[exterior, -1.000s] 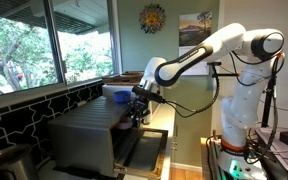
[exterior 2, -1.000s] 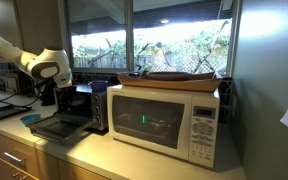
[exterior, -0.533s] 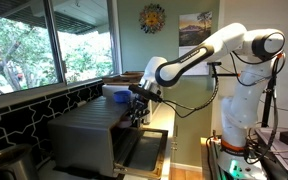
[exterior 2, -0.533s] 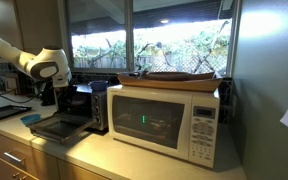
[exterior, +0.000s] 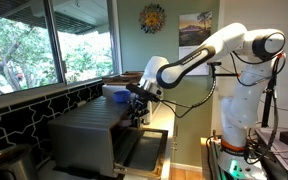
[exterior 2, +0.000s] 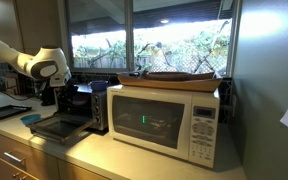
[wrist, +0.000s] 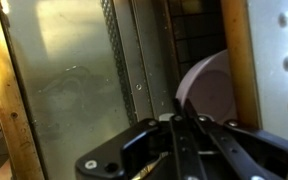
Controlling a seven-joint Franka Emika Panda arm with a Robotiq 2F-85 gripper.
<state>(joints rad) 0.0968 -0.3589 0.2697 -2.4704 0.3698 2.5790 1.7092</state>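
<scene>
My gripper (exterior: 137,110) hangs just above the opened door (exterior: 142,148) of a black toaster oven (exterior: 84,135) on the counter. In an exterior view it sits at the oven's front (exterior 2: 58,97), above the lowered door (exterior 2: 47,128). In the wrist view the fingers (wrist: 177,108) are pressed together on the edge of a pale round object (wrist: 206,88) beside the oven's metal frame and door glass (wrist: 69,85).
A white microwave (exterior 2: 164,120) with a flat tray on top (exterior 2: 176,77) stands next to the toaster oven. A blue item (exterior 2: 31,118) lies on the counter by the door. A blue bowl (exterior: 115,91) sits by the window. The robot's base (exterior: 234,125) stands beside the counter.
The gripper has shifted very slightly at the oven's front. The fingers stay together.
</scene>
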